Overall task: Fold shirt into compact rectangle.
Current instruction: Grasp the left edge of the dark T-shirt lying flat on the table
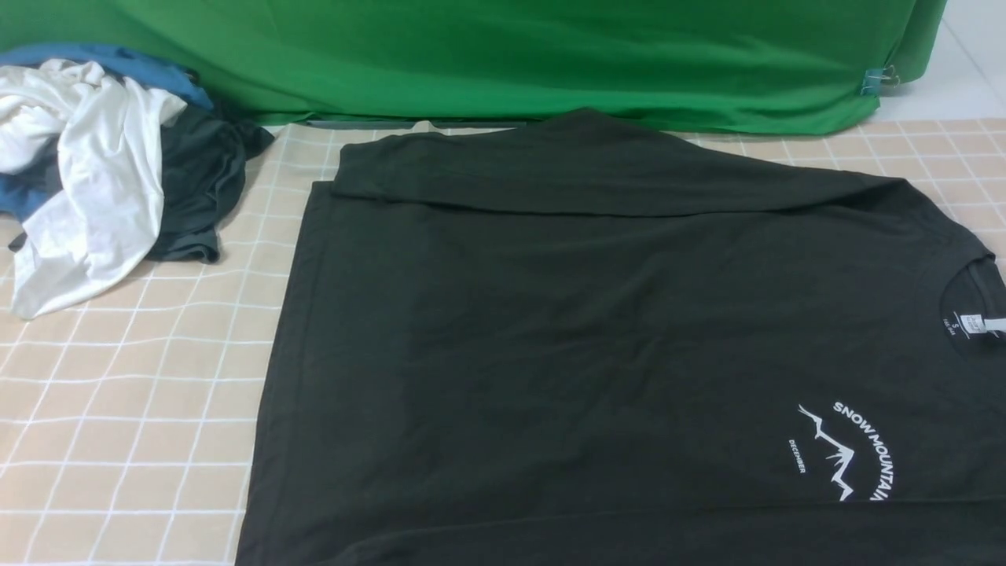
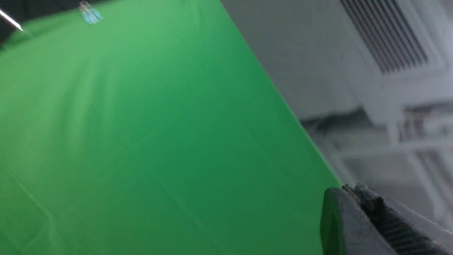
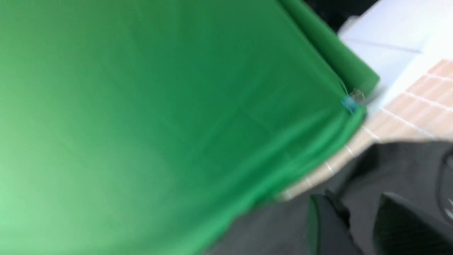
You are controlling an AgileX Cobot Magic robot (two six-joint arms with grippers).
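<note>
Left tool (image 2: 357, 198): jaws together, empty, facing the green backdrop (image 2: 141, 124). Shirt (image 1: 589, 330): flat on the surface (image 1: 118, 409), long axis 9-to-3 o'clock, collar at 3. Right tool (image 3: 357, 209): fingers apart, nothing between them. I judge this arm nearer, as the shirt lies just beyond its tips.

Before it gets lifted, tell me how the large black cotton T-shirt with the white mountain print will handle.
The black cotton T-shirt is probably floppy: its far edge lies folded flat over itself, so lifted at one point it would likely drape and sag. Pushed, it would probably bunch rather than slide, judging by the wrinkles across it on the checked tablecloth.
</note>
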